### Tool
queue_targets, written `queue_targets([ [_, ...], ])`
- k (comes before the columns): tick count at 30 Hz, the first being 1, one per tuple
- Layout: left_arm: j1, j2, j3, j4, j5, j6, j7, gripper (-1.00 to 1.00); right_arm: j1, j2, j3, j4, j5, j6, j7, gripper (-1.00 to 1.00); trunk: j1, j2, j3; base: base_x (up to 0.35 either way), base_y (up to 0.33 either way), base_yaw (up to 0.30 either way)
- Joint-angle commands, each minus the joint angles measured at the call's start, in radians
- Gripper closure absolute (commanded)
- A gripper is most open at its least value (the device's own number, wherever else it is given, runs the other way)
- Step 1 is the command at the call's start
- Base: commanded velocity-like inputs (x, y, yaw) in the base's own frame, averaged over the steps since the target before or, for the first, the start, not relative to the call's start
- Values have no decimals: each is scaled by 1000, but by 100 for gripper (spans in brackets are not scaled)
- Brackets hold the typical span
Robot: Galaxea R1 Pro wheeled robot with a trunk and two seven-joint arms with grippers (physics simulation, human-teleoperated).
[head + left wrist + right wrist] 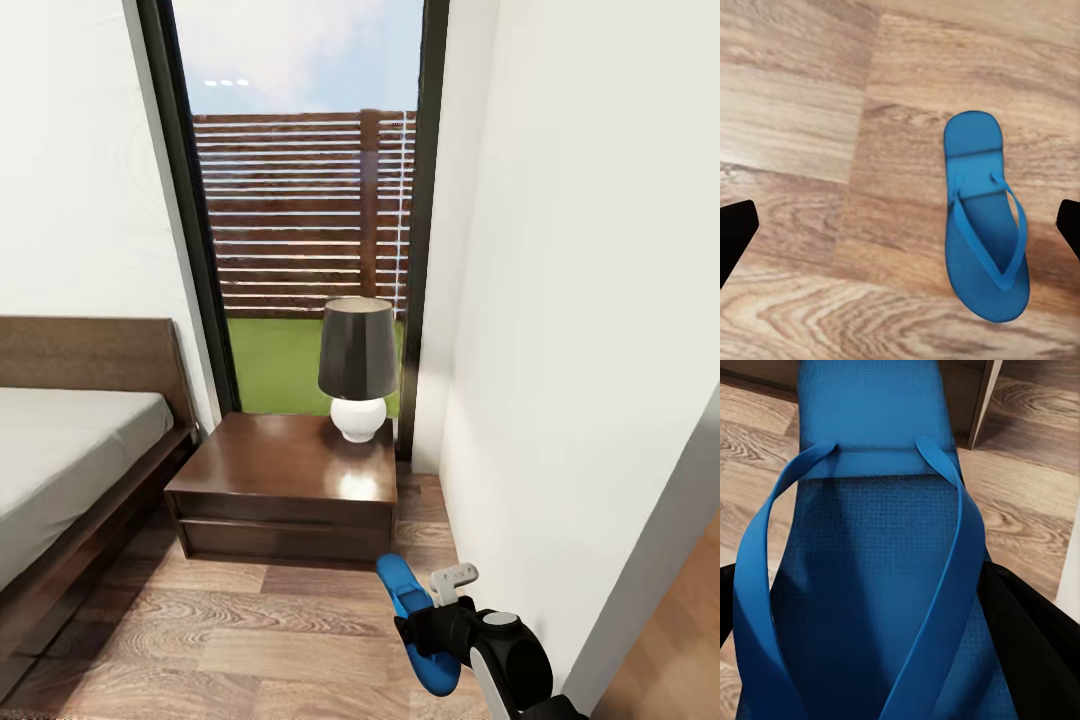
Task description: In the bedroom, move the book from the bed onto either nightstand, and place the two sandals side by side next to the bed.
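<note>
My right gripper [432, 632] is shut on one blue sandal [403, 588], held low over the wood floor in front of the nightstand [285, 480]. In the right wrist view that sandal [870, 585] lies between the dark fingers [1035, 645], straps facing the camera. The other blue sandal [982, 225] lies flat on the floor, straps up, under my left gripper [904, 229], which is open with its fingertips [735, 236] far apart and above it. The bed [70, 440] is at the left. The book is out of view.
A lamp [358, 365] with a dark shade and white base stands on the nightstand's back right corner. Behind it is a tall black-framed window [300, 200] showing fence and grass. A white wall [580, 300] runs close along the right.
</note>
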Motion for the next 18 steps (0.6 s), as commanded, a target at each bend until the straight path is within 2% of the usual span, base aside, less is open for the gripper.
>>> queue_targets([
  [1,-1,0,-9,1,8,-4,4,-100,-1,0,-1,-1,0,4,3,100,4,-8,-4,0,0,0],
  [18,-1,0,-9,-1,9,-4,3,-100,-1,1,1,0,0,4,3,100,8,-15,-7,0,0,0],
])
